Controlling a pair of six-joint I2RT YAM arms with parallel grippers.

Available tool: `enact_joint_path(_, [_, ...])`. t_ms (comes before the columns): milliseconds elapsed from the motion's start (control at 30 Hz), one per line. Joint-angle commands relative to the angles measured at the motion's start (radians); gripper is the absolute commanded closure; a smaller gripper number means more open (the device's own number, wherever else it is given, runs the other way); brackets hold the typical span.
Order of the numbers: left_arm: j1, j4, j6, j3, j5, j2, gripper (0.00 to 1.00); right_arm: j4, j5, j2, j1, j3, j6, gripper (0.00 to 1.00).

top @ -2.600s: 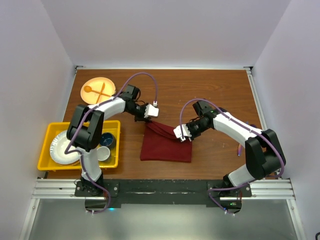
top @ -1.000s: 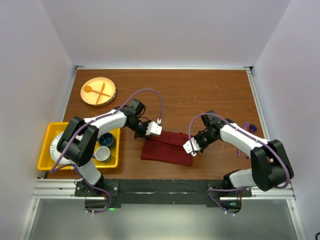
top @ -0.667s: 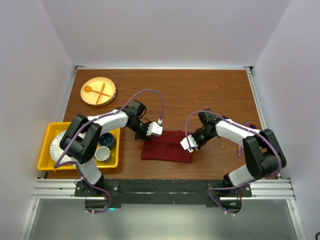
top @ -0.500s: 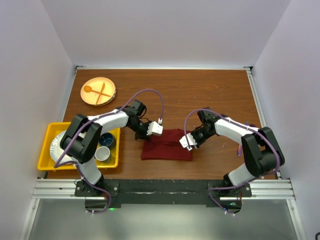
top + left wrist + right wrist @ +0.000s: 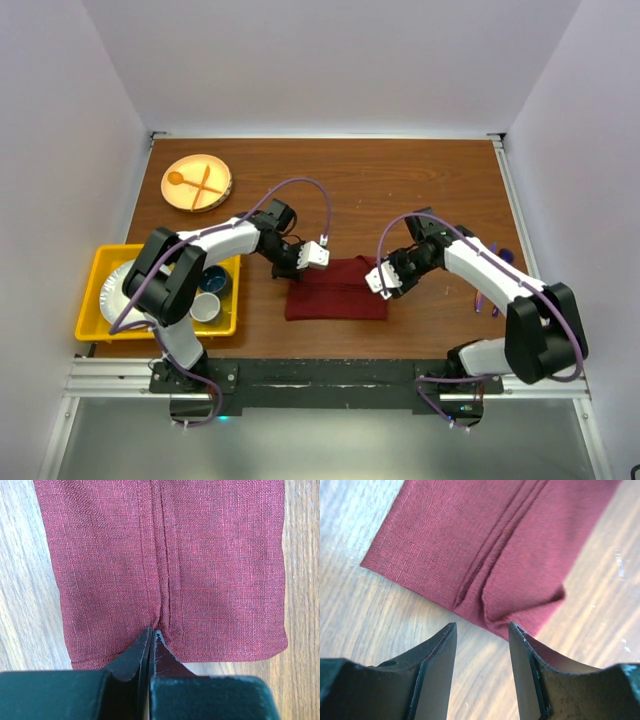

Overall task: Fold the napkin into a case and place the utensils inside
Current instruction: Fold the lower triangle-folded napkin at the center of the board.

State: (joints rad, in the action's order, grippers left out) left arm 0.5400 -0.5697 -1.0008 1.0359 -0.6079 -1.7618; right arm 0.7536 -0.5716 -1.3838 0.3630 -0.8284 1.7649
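Napkin (image 5: 335,300) edge pinched in left jaws; right jaws gape over its opposite edge.

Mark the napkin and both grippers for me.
napkin (image 5: 336,292): top external view, middle of the folded cloth.
left gripper (image 5: 151,631): left wrist view, closed fingertips at the napkin's centre seam.
right gripper (image 5: 481,627): right wrist view, between open fingertips.

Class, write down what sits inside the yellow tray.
A white plate, a dark blue cup and a white cup sit in the yellow tray. The left arm crosses its middle, hiding whatever lies beneath.
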Motion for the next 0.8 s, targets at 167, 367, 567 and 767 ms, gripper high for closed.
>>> enact_joint_path(167, [0.025,0.011,0.027,-0.023,0.056,-0.018,1.0,0.041,-0.088,0.014,-0.006,-0.239,-0.525,0.55])
enact_joint_path(367, [0.028,0.033,0.047,-0.027,0.048,-0.019,1.0,-0.031,-0.054,-0.078,-0.007,-0.293,-0.952,0.62])
enact_joint_path(567, [0.031,0.041,0.05,-0.03,0.051,-0.018,1.0,-0.149,-0.018,-0.11,-0.007,-0.238,-1.151,0.59])
enact_joint_path(767, [0.029,0.042,0.053,-0.034,0.051,-0.019,1.0,-0.198,0.044,-0.152,-0.003,-0.175,-1.128,0.6])
